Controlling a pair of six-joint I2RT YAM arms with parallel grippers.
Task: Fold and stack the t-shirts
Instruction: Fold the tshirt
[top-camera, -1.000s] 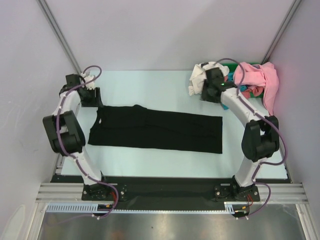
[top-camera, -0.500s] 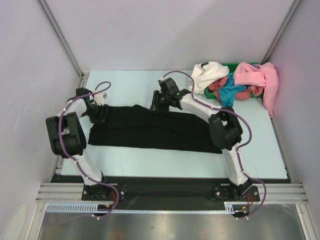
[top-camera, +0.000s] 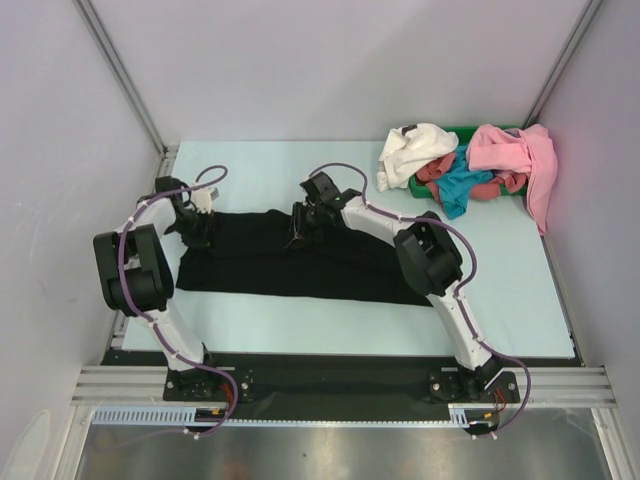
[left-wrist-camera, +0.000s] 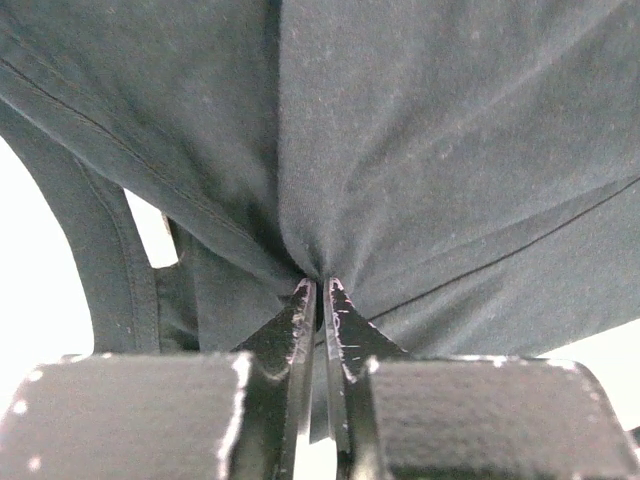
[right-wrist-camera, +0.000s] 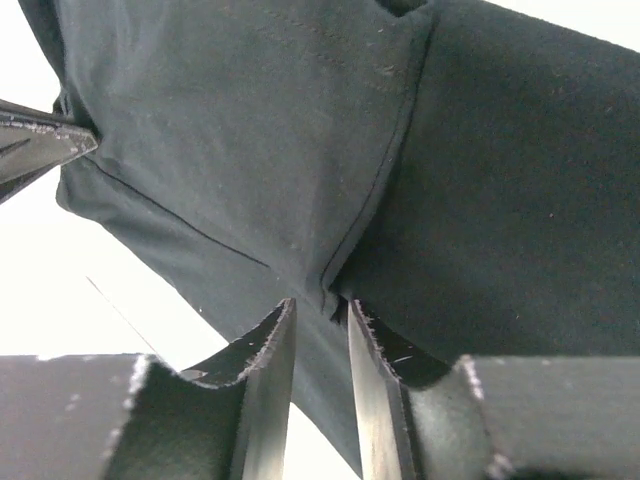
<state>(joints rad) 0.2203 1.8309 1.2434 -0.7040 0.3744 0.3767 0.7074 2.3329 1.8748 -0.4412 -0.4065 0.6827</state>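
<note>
Clamping the black t-shirt (top-camera: 300, 268) with the left jaws, the right jaws still closing, both newly arrived there.

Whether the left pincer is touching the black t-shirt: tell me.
Touching. The left wrist view shows the left pincer shut on a pinch of the black t-shirt, with the cloth puckering into its tips.

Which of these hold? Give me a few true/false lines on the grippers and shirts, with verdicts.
1. The left gripper pinches the black t-shirt. True.
2. The right gripper hangs open, clear of the shirts. False: it is closing at a fold in the black t-shirt's middle.
3. The pink t-shirt lies at the far right corner of the table. True.
4. The black t-shirt is crumpled into a ball. False: it lies spread out on the table.
</note>
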